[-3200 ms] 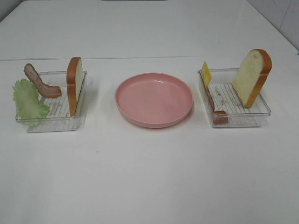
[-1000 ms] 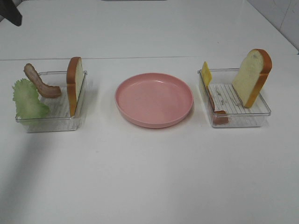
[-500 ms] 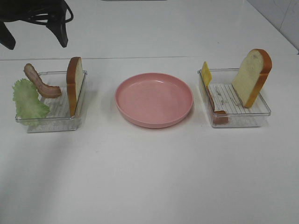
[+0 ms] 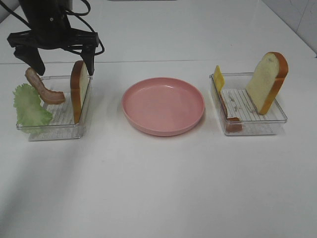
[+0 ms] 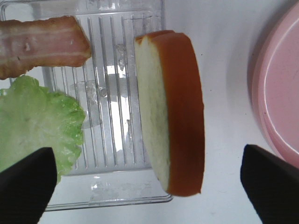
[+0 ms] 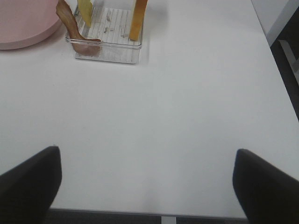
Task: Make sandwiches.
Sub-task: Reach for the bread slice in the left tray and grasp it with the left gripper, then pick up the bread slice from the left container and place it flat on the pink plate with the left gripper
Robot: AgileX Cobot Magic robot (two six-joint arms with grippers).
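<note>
Left gripper (image 4: 65, 68) spread wide over bread slice (image 4: 79, 91) — seemingly clear, right gripper (image 6: 147, 184) released

A round pink plate (image 4: 163, 105) lies between a clear plastic left tray (image 4: 54, 131), holding a white bread slice (image 4: 79, 91), and a matching right tray (image 4: 257, 128).
</note>
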